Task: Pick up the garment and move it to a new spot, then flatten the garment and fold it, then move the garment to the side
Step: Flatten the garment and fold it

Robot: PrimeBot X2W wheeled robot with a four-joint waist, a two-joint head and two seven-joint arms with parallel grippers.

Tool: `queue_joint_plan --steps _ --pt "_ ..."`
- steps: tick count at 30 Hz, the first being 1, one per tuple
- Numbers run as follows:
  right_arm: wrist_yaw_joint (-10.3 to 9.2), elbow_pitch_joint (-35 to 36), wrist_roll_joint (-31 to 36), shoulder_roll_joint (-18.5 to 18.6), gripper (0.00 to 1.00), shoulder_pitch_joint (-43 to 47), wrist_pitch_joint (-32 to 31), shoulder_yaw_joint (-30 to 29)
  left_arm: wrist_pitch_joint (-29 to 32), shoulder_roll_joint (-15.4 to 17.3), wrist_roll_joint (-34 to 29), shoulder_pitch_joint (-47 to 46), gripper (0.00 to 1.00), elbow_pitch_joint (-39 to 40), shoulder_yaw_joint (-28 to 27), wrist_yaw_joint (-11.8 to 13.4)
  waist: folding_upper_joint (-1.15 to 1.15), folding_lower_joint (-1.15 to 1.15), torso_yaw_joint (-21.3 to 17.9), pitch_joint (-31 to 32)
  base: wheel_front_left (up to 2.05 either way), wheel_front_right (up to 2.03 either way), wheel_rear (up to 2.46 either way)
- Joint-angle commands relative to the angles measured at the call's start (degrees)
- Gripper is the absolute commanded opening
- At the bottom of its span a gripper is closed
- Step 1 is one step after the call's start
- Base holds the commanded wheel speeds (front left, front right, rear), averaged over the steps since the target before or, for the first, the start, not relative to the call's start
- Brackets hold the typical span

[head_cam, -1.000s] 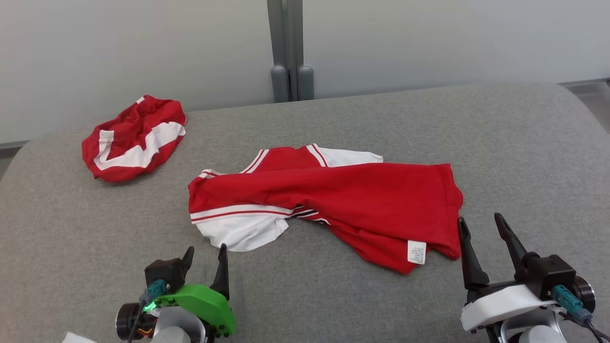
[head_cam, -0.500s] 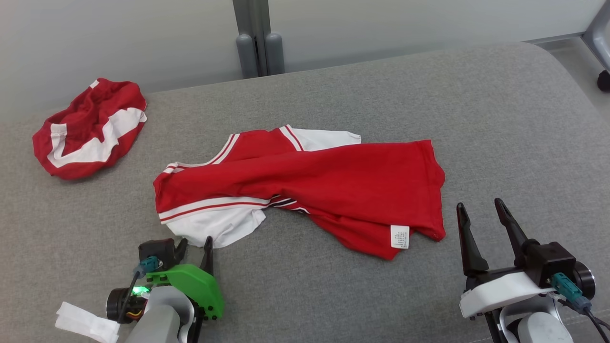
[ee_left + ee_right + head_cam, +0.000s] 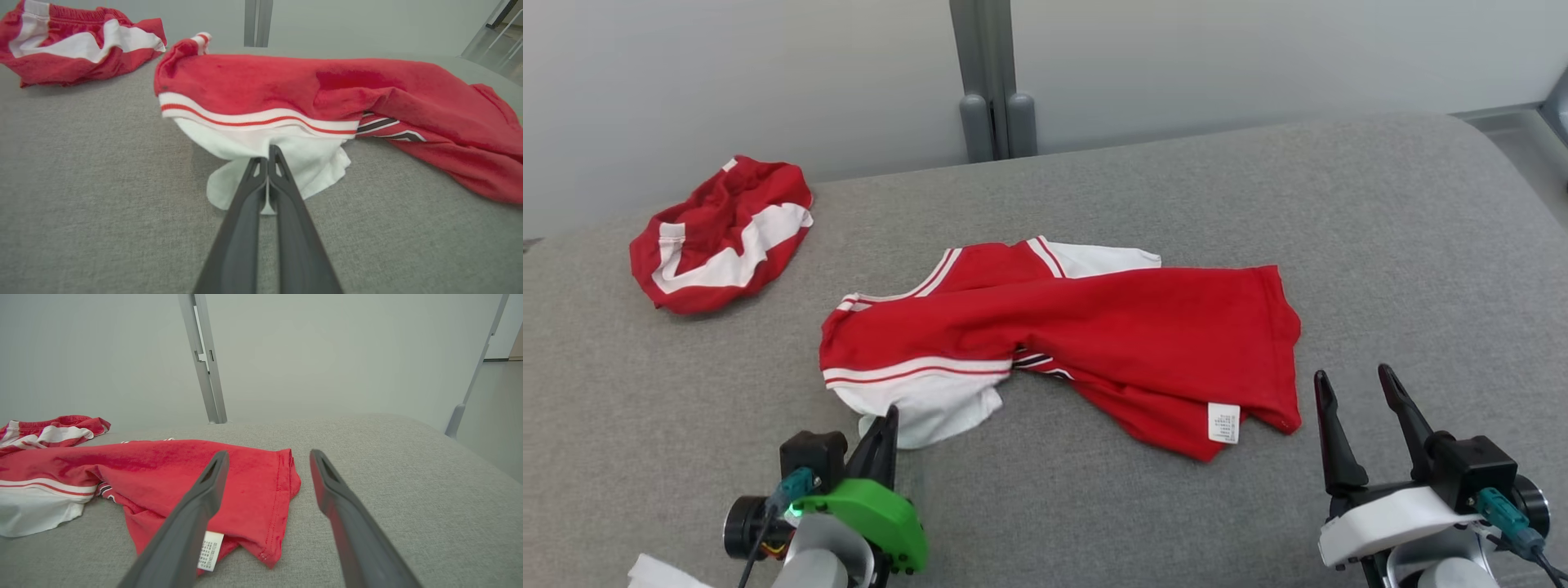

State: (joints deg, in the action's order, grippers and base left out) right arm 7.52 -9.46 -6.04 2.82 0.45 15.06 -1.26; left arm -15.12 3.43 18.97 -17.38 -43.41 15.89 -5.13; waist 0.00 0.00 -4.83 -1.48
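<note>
- Table (image 3: 1258, 204), grey and cloth-covered, carries everything you are working with.
- Garment (image 3: 1111, 327), a red jersey with white sleeves and striped trim, lies crumpled and twisted on the table at the centre of the head view. By my reading it is not yet lifted. The move to a new spot, the flattening, the fold and the final shift aside are all left for you.
- Second bundle (image 3: 719, 237) of red and white cloth sits well apart, at ten o'clock from the garment, untouched.
- Right gripper (image 3: 1352, 373) sits at four o'clock from the garment, fingers spread, near the red hem and holding nothing.
- Left gripper (image 3: 886, 420), at seven o'clock, has its fingers pressed together, pinching the edge of the white sleeve (image 3: 931, 400). This looks like the first grasp of the pick-up.
- Care label (image 3: 1223, 422), small and white, shows at five o'clock on the red hem.
</note>
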Motion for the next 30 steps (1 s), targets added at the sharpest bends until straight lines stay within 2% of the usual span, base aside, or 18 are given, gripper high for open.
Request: queue_joint_plan --steps 1,6,13,16,21,22,24,25,30 --pt "-0.06 -0.15 -0.35 0.14 1.00 1.18 0.18 -0.22 -0.03 0.93 -0.77 2.67 0.00 2.52 -0.11 -0.06 0.00 0.00 1.80 1.69 0.00 0.00 0.00" --pt "-0.06 0.19 -0.88 0.15 1.00 2.74 0.18 -0.85 1.85 3.05 -2.11 11.19 0.00 14.73 0.95 1.64 0.00 0.00 3.71 2.93 0.00 0.00 0.00" --pt "-0.07 0.20 -1.32 0.14 1.00 3.02 0.18 -0.65 16.23 4.81 -0.25 23.06 0.00 34.19 2.89 4.35 0.00 0.00 4.85 2.96 0.00 0.00 0.00" --pt "-0.07 0.09 -1.32 0.15 1.00 2.44 0.18 -0.03 18.88 4.19 0.81 24.89 0.00 36.17 3.55 4.86 0.00 0.00 4.46 2.58 0.00 0.00 0.00" --pt "-0.06 -0.20 -0.47 0.15 1.00 1.51 0.18 0.84 19.24 3.01 1.10 21.95 0.00 30.67 4.12 5.19 0.00 0.00 3.00 1.77 0.00 0.00 0.00" --pt "-0.06 -0.21 -0.27 0.16 1.00 1.53 0.18 0.68 18.99 2.58 1.44 21.24 0.06 28.94 4.08 5.09 0.00 0.00 2.70 1.64 0.00 0.00 0.00" --pt "-0.06 -0.29 0.01 0.14 1.00 1.56 0.18 0.44 17.93 2.36 1.01 19.82 0.49 25.61 3.91 5.55 0.00 0.00 2.28 1.50 0.00 0.00 0.00" --pt "-0.06 -0.32 0.14 0.15 1.00 1.55 0.18 0.33 17.28 2.26 0.92 19.34 1.00 24.42 3.84 5.63 0.00 0.00 2.12 1.46 0.00 0.00 0.00" --pt "-0.06 -0.26 0.22 0.14 1.00 1.65 0.18 -0.47 13.59 2.34 2.02 17.89 1.00 21.75 2.24 6.25 0.00 0.00 1.89 1.54 0.00 0.00 0.00"
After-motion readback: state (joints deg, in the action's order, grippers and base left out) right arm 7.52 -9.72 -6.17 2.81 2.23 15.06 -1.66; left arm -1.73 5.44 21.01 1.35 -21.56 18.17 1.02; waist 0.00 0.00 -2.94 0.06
